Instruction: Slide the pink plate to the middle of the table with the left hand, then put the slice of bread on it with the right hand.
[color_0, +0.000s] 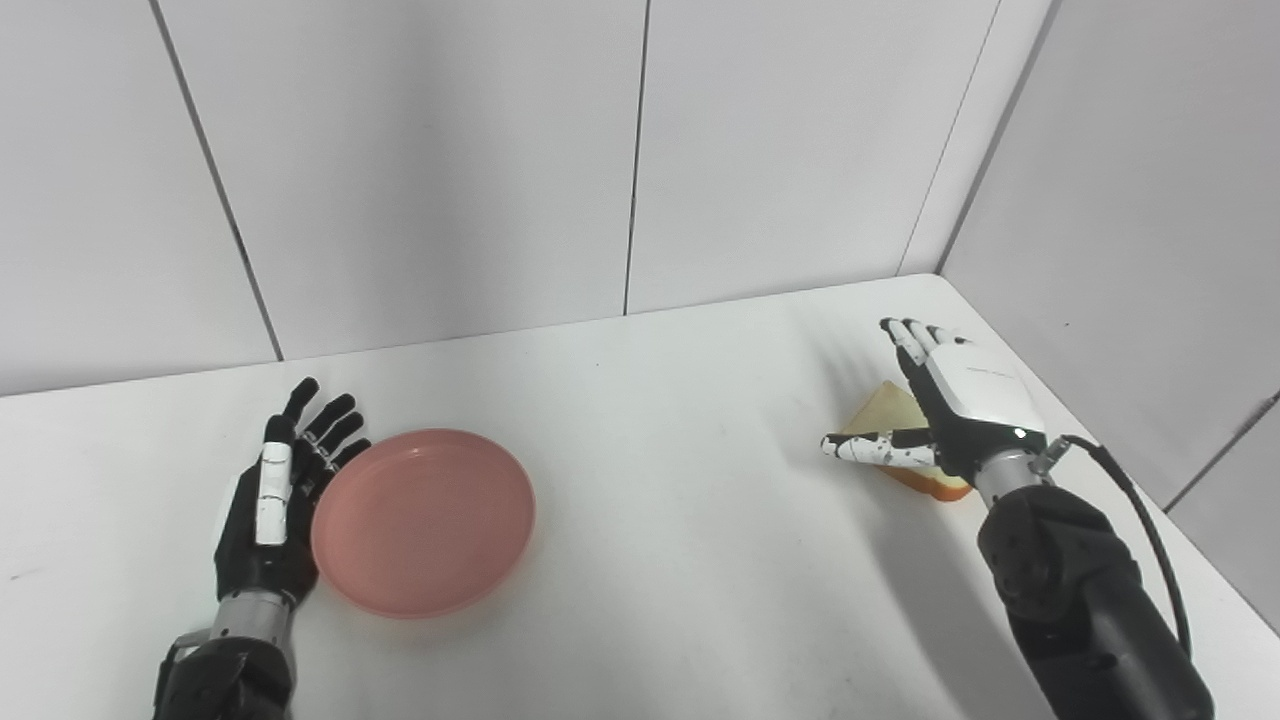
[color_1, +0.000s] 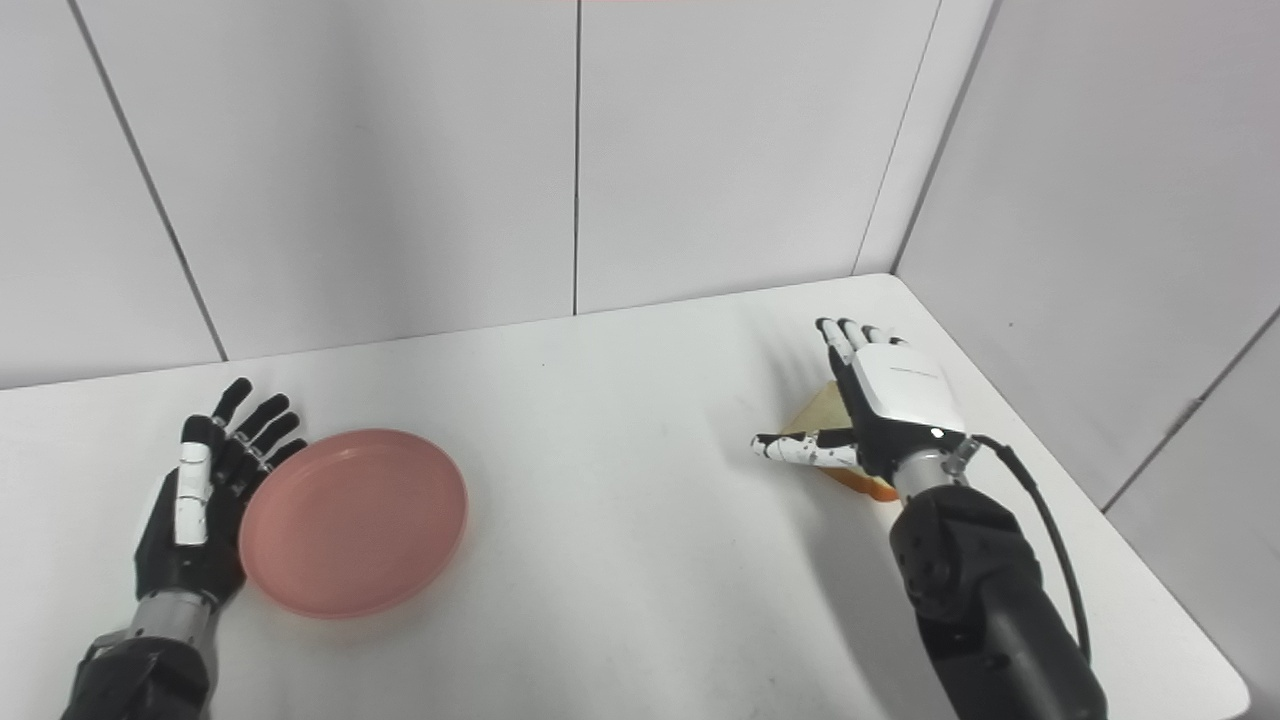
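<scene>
My left hand (color_0: 268, 510) flat, fingers spread, holding nothing, palm edge against left rim of round pink plastic plate (color_0: 424, 521). Plate left of table centre; push goes rightward. My right hand (color_0: 950, 415) spread empty over tan bread slice (color_0: 890, 408), far right.

Two head cameras, side by side, looking down at table (color_0: 650, 560).

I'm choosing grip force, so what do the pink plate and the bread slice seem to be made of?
The pink plate looks like smooth moulded plastic with a soft sheen and an even colour, though glazed ceramic is possible. The bread slice is pale with a browner crust edge; mostly hidden by the right hand, real or foam can't be told.
</scene>
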